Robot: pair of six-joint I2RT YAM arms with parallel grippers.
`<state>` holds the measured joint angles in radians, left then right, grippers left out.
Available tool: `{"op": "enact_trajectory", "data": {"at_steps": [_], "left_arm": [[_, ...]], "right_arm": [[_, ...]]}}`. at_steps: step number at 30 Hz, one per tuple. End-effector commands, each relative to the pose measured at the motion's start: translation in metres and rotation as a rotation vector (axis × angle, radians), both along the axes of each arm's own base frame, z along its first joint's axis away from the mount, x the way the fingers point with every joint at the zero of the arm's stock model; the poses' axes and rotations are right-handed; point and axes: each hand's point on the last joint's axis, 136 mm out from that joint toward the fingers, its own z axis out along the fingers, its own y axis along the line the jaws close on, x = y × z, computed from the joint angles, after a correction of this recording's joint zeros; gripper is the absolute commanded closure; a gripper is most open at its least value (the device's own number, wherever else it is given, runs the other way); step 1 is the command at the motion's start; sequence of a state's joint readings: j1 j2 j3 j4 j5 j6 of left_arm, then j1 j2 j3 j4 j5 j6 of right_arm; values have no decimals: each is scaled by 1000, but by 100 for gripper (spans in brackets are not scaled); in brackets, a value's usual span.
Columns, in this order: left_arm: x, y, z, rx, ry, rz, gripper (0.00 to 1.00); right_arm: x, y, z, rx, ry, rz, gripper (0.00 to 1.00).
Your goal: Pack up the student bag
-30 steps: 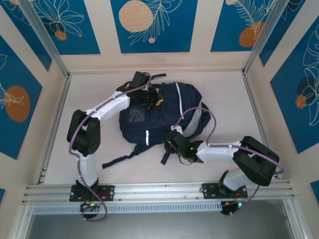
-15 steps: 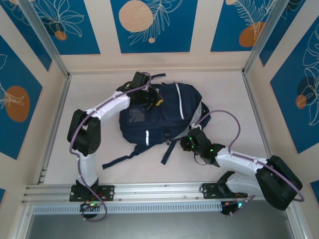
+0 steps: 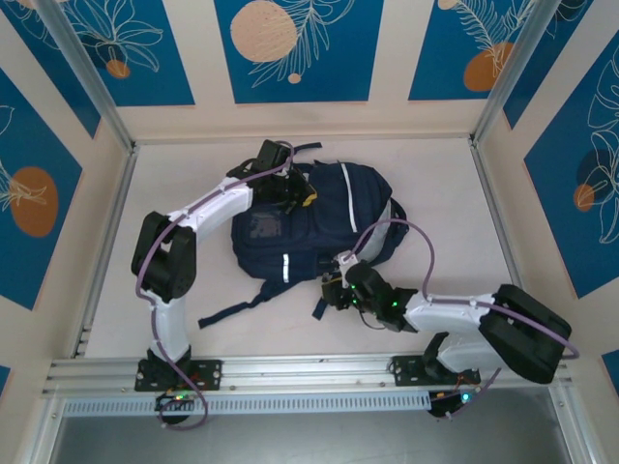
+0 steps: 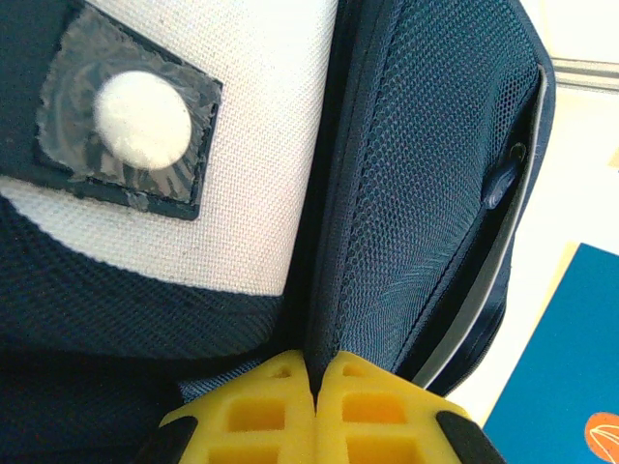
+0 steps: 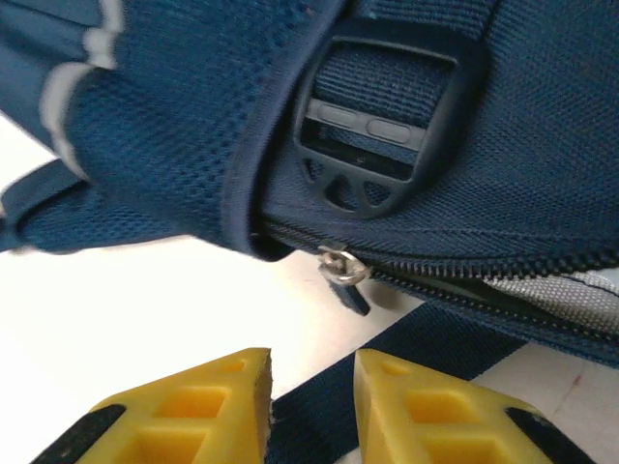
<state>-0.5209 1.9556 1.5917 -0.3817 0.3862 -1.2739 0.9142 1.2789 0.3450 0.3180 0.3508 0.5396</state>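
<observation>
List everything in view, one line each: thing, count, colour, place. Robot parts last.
student bag: one, dark navy with white stripes, mid-table.
buckle: one, dark, on the bag above the zip.
zipper pull: one, silver, at the bag's zip.
round patch: one, white, on a dark square on the bag.
table: one, cream, under the bag.
wall panels: several, blue with orange discs, around the table.
left arm, right arm: two, white and black, near edge.
left gripper: yellow fingers, shut on a bag seam.
right gripper: yellow fingers, open, just short of the zipper pull.

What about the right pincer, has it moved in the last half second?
Yes. The right pincer has shifted left along the near edge of the student bag, toward its white stripe and away from the right arm's base.
</observation>
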Motion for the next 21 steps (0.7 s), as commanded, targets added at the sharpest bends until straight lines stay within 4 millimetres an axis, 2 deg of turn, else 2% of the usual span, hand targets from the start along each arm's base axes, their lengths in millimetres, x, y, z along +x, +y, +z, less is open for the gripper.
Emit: {"op": "enact_trajectory", "data": {"at_steps": [1, 9, 15, 21], "left_arm": [[13, 12, 2, -3, 1, 47, 100], [12, 12, 0, -3, 3, 45, 100], [11, 13, -5, 3, 13, 46, 100], [12, 13, -7, 4, 20, 45, 100]], "right_arm": [[22, 2, 6, 7, -17, -138, 69], [36, 22, -6, -30, 5, -167, 67], [39, 0, -17, -106, 23, -275, 83], [33, -11, -20, -111, 26, -283, 87]]}}
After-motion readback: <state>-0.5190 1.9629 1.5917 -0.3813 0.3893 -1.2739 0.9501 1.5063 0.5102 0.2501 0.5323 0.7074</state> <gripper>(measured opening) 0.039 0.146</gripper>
